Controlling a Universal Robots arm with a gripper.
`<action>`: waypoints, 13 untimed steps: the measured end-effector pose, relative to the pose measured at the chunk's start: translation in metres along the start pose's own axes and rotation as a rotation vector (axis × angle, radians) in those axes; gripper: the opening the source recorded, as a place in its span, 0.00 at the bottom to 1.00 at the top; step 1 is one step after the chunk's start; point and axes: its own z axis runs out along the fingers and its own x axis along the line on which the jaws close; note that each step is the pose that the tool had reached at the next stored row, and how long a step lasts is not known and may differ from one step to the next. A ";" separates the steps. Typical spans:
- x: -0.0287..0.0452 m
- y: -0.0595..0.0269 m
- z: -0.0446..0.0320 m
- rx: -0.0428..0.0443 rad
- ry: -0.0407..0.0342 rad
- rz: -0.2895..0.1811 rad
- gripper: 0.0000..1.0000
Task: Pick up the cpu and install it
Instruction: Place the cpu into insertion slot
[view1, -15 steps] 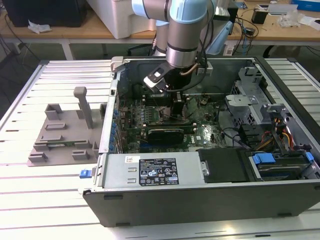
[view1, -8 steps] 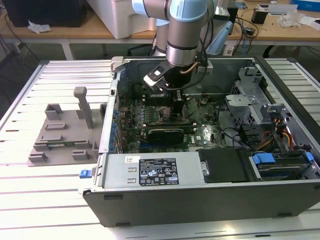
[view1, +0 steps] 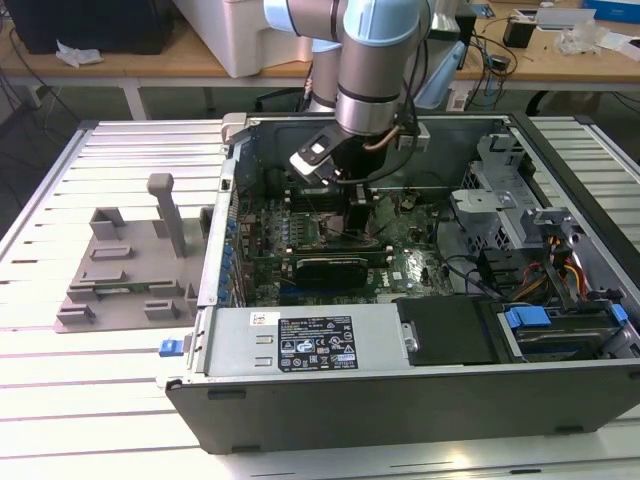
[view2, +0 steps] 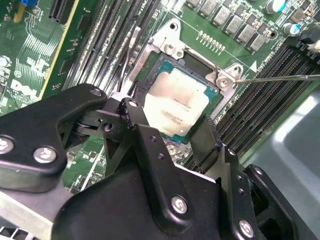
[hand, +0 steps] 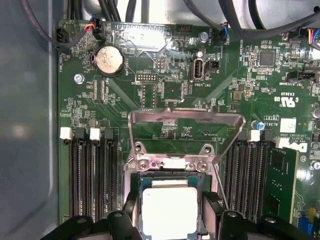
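Item: cpu (view2: 175, 102) — light, stiff, flat, its top slick and underside likely fragile. It lay in the motherboard socket (view2: 170, 47), toward the far side of the case (view1: 400, 400). Your fingers (view2: 150, 145) stood part open, not yet pinching two opposite edges (the sound hold).

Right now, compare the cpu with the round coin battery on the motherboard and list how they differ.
The cpu is square; the coin battery is round. The cpu is clearly larger than the coin battery. The cpu sits in the socket by the raised metal bracket, the coin battery apart near the board's edge. Both show flat silvery tops on one motherboard.
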 end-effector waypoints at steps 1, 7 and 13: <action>-0.0009 0.0012 -0.0001 0.0005 0.0009 0.000 0.62; -0.0036 0.0051 -0.0002 0.0021 0.0063 0.000 0.62; -0.0039 0.0054 -0.0087 0.0017 0.0228 -0.002 0.62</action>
